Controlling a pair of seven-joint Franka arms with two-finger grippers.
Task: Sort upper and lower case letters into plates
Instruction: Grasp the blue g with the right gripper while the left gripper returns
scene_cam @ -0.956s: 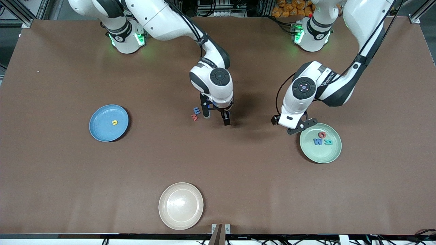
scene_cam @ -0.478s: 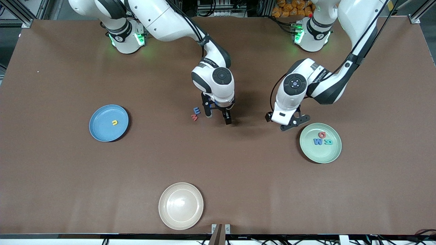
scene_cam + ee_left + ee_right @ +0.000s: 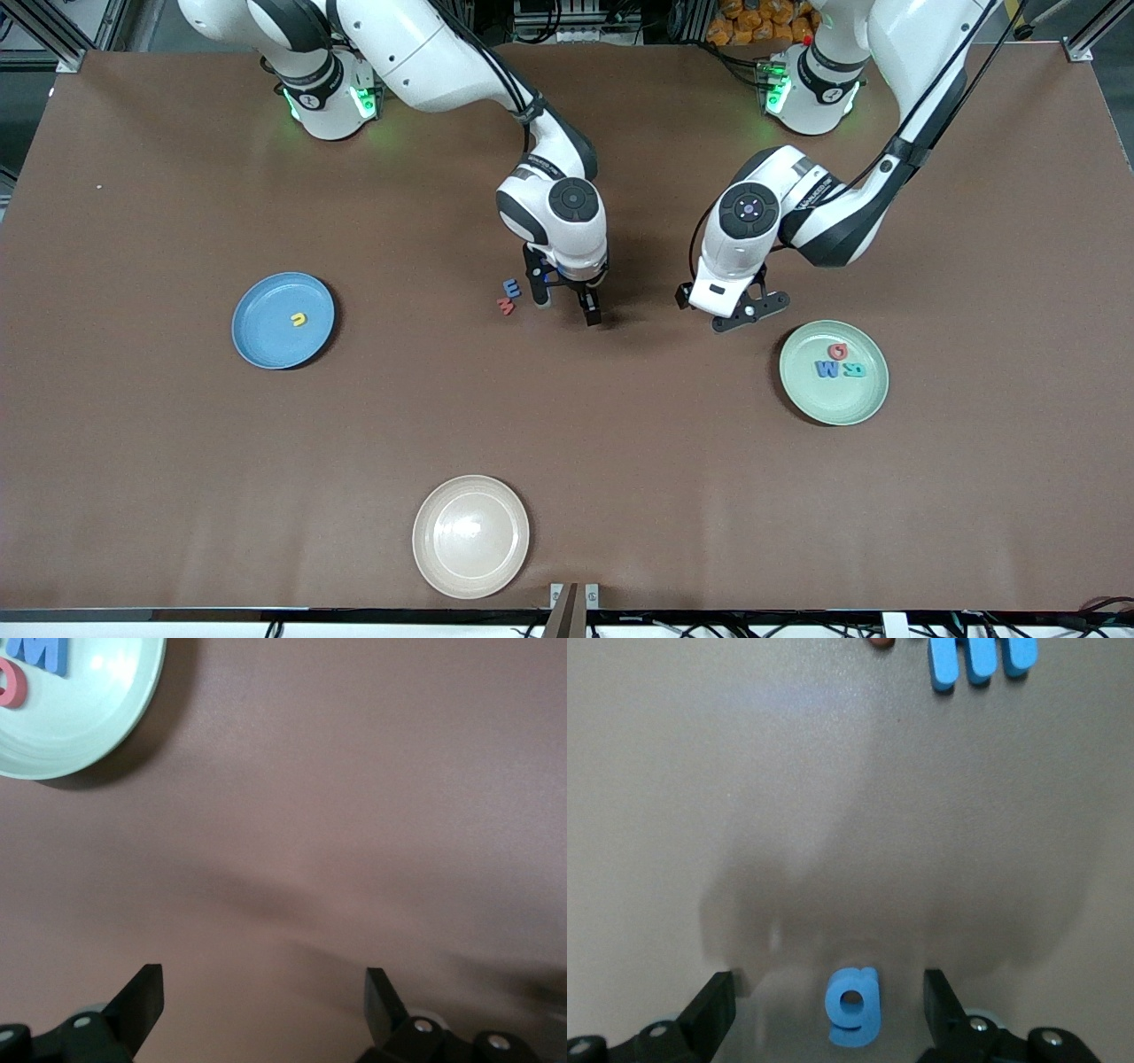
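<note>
Movement over the last second is mostly the left end effector (image 3: 742, 317) — it has drawn off the mint plate (image 3: 864, 399), jaws spread and empty, leaving three letters there. The right end effector (image 3: 567, 307) stays low on the bench, jaws apart astride a blue g (image 3: 852, 1005) — likely bound for the blue plate (image 3: 261, 341).

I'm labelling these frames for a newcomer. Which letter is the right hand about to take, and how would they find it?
Mid-table, the right hand stands open. Between its fingers lies the lowercase blue g. The blue E and the red letter beside it lie outside the hand.
</note>
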